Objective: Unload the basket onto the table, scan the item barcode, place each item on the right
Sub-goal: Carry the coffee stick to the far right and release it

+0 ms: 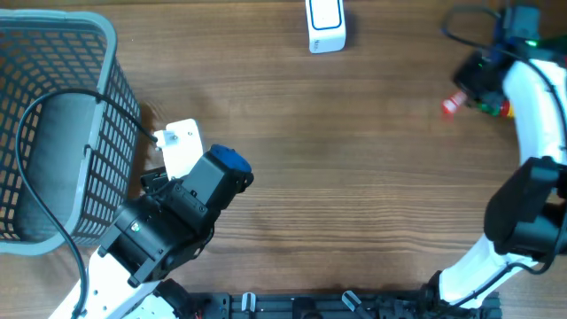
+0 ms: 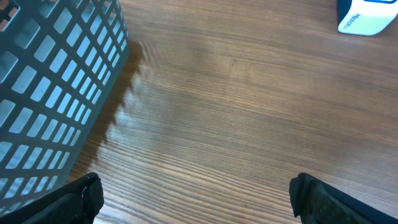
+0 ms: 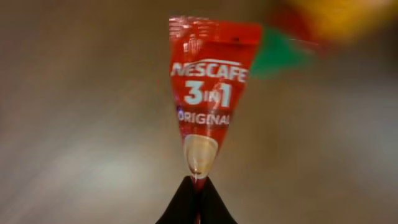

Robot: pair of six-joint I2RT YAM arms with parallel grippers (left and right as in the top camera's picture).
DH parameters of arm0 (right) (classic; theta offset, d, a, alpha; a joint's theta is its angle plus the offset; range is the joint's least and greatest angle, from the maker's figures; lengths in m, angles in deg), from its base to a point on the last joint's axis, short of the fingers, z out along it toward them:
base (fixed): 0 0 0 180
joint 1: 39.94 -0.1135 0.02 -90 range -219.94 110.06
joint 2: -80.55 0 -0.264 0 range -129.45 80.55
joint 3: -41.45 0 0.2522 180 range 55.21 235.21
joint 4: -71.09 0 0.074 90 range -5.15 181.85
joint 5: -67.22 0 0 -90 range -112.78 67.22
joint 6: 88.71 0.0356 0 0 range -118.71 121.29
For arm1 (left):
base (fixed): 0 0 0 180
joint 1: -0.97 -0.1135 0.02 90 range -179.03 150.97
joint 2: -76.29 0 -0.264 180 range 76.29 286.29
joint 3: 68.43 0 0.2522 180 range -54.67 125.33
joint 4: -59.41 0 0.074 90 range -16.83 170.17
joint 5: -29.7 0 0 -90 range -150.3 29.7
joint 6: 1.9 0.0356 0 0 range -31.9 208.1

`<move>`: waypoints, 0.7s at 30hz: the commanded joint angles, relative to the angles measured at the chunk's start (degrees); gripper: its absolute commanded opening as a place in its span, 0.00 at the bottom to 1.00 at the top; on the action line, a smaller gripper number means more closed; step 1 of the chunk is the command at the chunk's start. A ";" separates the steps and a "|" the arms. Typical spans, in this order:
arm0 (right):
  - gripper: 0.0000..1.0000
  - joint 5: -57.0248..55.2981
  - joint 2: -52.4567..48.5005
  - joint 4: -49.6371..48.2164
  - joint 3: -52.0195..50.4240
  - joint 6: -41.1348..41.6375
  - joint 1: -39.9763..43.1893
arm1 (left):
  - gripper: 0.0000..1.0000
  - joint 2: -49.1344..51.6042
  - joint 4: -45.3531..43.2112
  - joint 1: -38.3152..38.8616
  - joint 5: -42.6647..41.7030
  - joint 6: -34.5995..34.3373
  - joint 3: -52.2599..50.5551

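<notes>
Right gripper (image 3: 196, 183) pinches sachet (image 3: 208, 93) by its tip (left gripper (image 2: 199, 199) wide, empty); should set sachet down on right side of table.

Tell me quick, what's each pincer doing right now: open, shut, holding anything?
Left pincer: open, holding nothing, over the table beside the basket.
Right pincer: shut on the Nescafe sachet.

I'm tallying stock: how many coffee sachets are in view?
1 for certain: a red Nescafe sachet, pinched at its lower tip by the right gripper. Blurred yellow and green packaging behind it may be more; I cannot tell.
</notes>
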State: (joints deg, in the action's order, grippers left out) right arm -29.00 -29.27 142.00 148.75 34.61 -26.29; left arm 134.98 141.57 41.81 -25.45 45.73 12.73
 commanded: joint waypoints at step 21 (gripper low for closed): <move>0.86 -20.09 0.59 -13.33 -8.46 7.17 13.33 | 1.00 0.17 0.00 0.15 0.57 -0.74 0.07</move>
State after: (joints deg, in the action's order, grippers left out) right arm -50.44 -29.27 128.56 139.98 44.84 -12.35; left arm 135.01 141.57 41.81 -25.45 45.73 12.73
